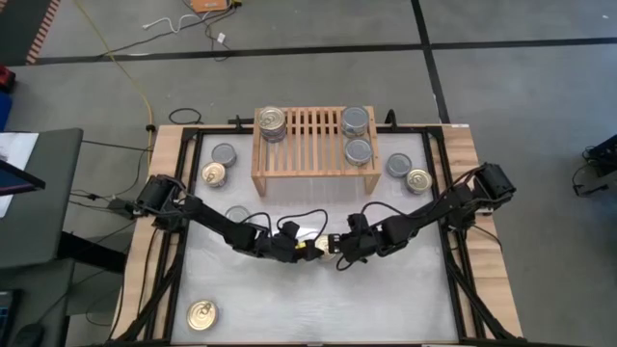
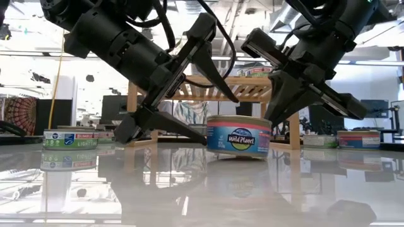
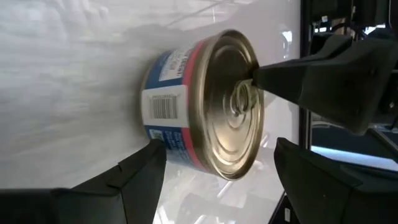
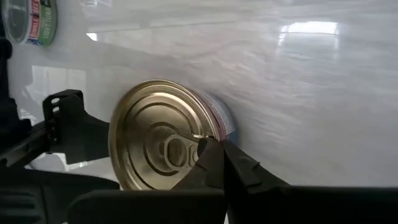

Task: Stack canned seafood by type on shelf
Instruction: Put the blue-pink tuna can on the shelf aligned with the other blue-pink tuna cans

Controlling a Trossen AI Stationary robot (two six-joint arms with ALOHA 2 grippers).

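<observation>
A blue-and-pink labelled can (image 2: 238, 135) with a gold pull-ring top (image 3: 233, 106) stands upright on the table's middle (image 1: 308, 241). My left gripper (image 2: 208, 104) is open and turned on its side. One finger is above the can's top and the other low at the can's left foot (image 3: 146, 163). My right gripper (image 4: 211, 155) is shut, its tip on the can's top. The wooden shelf (image 1: 313, 145) at the far side bears a gold-topped stack (image 1: 273, 122) on its left and two silver-topped cans (image 1: 357, 135) on its right. My right gripper has its shut fingertips on the can's gold top at the pull ring (image 4: 186, 146). It slants down from the table's right. The can stays flat on its base on the table. My left gripper: I cannot tell whether its low finger touches the can's wall.
Loose cans lie left of the shelf (image 1: 218, 164), just behind my left arm (image 1: 237, 214), right of the shelf (image 1: 408, 172) and at the near left corner (image 1: 201, 314). The shelf's middle slats are bare.
</observation>
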